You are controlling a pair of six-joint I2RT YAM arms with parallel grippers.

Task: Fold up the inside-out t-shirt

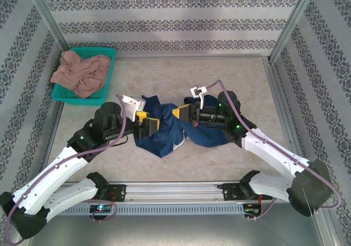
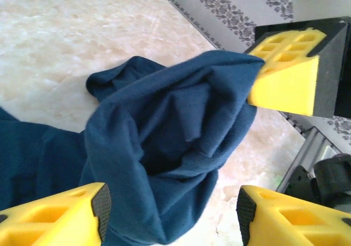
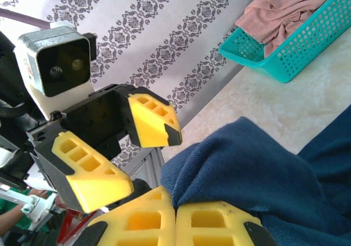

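The t-shirt lay in a loose dark blue heap on the table, directly between the two grippers, with one raised fold reaching from one towards the other. The right gripper was clenched on the edge of this fold: its two yellow fingers were pressed together and the cloth came out just at their tips. The left gripper faced it from very near with its fingers apart. The cloth hung in the gap between them and seemed to touch one finger, but nothing was pinched there. I judged the cloth to be light, soft and limp, so it would sag and bunch wherever it was not supported, and a pinch on a thick fold could take several layers together. It would not break, but a thin edge could slip from smooth fingers. A better hold, in my opinion, would be on a hem or a shoulder seam, one for each gripper, well apart, so that the shirt could be spread flat. Far beyond the left gripper, near the back wall, a green basket held a pinkish garment.
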